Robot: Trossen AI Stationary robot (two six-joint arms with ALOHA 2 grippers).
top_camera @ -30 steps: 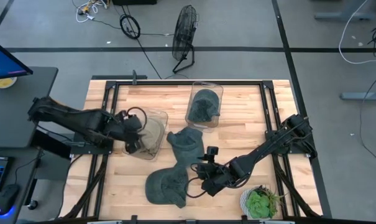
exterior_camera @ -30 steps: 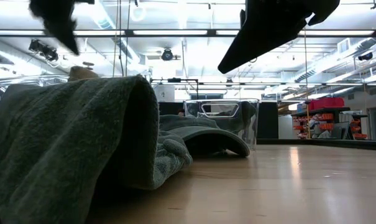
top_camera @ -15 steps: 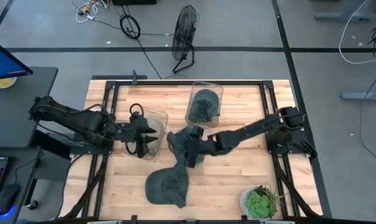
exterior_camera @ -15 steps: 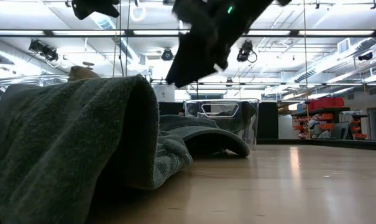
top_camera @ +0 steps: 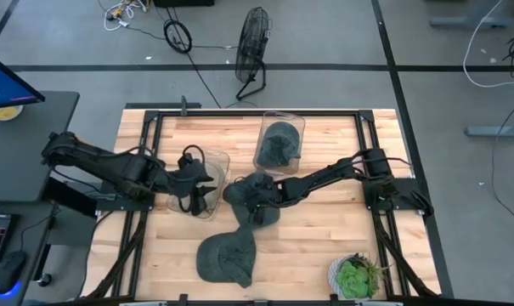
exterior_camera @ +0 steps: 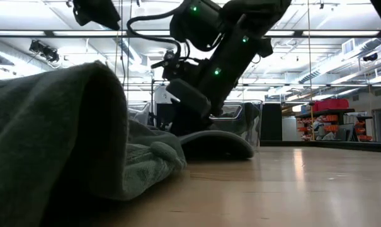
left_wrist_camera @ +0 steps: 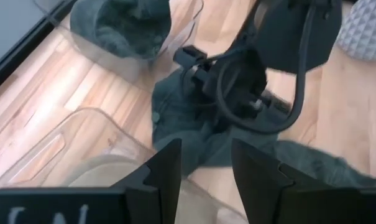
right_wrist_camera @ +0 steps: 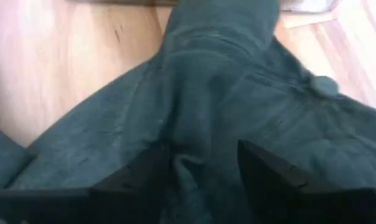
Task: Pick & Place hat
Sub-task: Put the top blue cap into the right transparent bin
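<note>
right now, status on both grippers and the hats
Right gripper open, down on the dark green cloth cap at table centre. Left gripper open over the clear plastic bin. Nothing blocking.

The high camera is looking straight down on the whole table [top_camera: 324, 229] from well above. The low camera is sitting at tabletop level, facing across the wood into the room, with a green hat [exterior_camera: 58, 145] pressing close to its lens. The left wrist camera is looking past its own fingers [left_wrist_camera: 166, 168] toward the middle hat [left_wrist_camera: 194, 127] and the other arm. The right wrist camera is hovering very near that same hat [right_wrist_camera: 237, 99], also shared with the high view [top_camera: 255, 200].
</note>
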